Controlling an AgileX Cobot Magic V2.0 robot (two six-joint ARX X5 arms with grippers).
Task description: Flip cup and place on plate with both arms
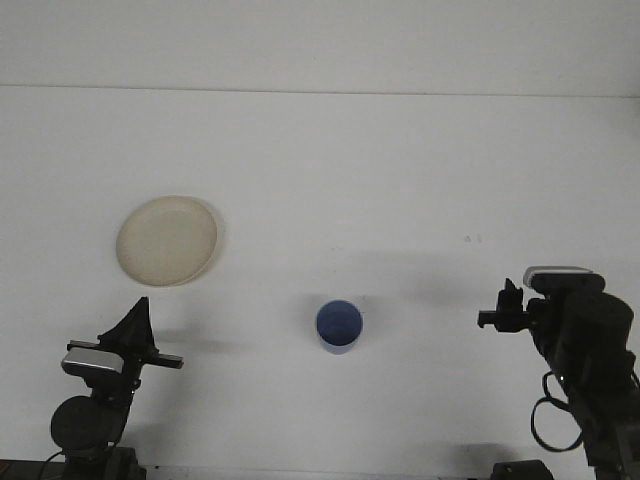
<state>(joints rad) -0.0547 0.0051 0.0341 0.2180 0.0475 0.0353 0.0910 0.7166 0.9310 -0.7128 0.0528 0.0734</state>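
Observation:
A blue cup (339, 326) stands upright on the white table, mouth up, near the front centre, with nothing touching it. The cream plate (167, 239) lies flat to its left and farther back, with nothing on it. My right gripper (497, 314) is pulled back at the front right, well clear of the cup and pointing left. My left gripper (139, 318) rests at the front left, below the plate, its fingers together in a point and holding nothing.
The white table (380, 180) runs back to a pale wall. The left arm's base (88, 425) sits at the front left corner, and the right arm's body (585, 370) fills the front right corner.

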